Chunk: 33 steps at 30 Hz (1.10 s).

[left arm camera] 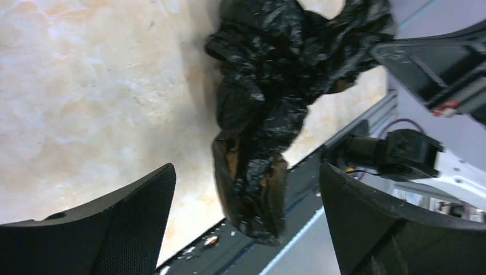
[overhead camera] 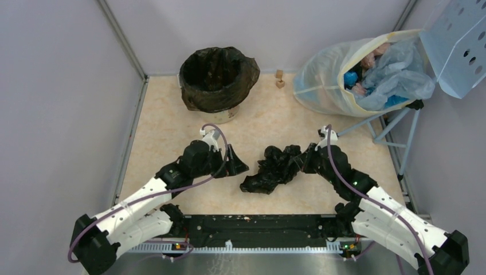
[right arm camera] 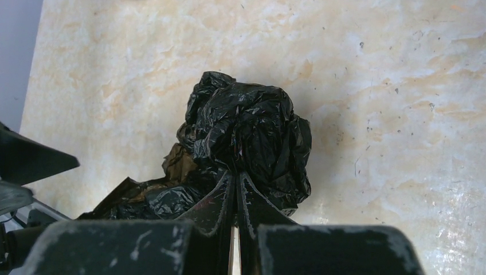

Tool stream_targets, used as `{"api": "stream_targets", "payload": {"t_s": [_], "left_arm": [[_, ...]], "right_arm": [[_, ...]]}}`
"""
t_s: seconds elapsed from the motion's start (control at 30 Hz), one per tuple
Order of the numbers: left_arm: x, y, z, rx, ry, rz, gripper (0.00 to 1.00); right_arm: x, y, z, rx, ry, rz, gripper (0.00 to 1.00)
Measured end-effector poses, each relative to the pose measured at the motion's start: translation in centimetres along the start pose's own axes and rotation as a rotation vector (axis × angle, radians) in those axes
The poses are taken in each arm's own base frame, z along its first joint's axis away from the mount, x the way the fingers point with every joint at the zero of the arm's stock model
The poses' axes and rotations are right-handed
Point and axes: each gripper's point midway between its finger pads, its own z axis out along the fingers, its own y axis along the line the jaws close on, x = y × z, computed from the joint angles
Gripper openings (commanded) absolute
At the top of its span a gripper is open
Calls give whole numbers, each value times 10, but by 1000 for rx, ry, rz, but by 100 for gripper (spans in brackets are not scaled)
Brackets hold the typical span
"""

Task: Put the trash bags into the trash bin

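Observation:
A crumpled glossy black trash bag (overhead camera: pixel 274 168) hangs above the cream floor from my right gripper. My right gripper (overhead camera: pixel 304 161) is shut on the bag's right end; in the right wrist view its fingers (right arm camera: pixel 236 175) pinch the black film (right arm camera: pixel 252 129). My left gripper (overhead camera: pixel 236 163) is open and empty, just left of the bag; in the left wrist view the bag (left arm camera: pixel 258 114) hangs between and beyond its spread fingers (left arm camera: pixel 137 212). The trash bin (overhead camera: pixel 218 80), cream with a black liner, stands at the back left, well apart from both grippers.
A large translucent whitish-yellow sack (overhead camera: pixel 349 71) full of stuff lies at the back right beside a perforated light-blue panel (overhead camera: pixel 458 43) on a metal stand. Two small wooden blocks (overhead camera: pixel 279 78) sit near the back wall. A black rail (overhead camera: pixel 258 226) runs along the near edge.

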Motion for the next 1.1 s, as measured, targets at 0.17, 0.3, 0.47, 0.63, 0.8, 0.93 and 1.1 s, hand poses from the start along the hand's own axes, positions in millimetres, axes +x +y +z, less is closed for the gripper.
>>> {"api": "stream_targets", "payload": {"t_s": [0.17,0.3,0.47,0.63,0.8,0.93,1.1], "left_arm": [[3,-23,-16,107,5,-51,99],[26,-19,-9,104,101,-79,99],[71,-6,9,36,290,-79,92],[90,-3,16,12,361,-87,71],[97,-5,23,47,370,-110,13],[90,11,24,-3,335,-95,0],[30,57,16,-119,147,-120,0]], "right_arm": [[3,-1,2,3,14,-3,0],[6,-2,4,10,25,-5,0],[7,-1,6,10,30,-6,0],[5,0,6,6,26,-6,0],[5,-2,7,15,25,-7,0],[1,-21,4,131,1,25,0],[-14,-62,-13,384,-96,115,0]]}}
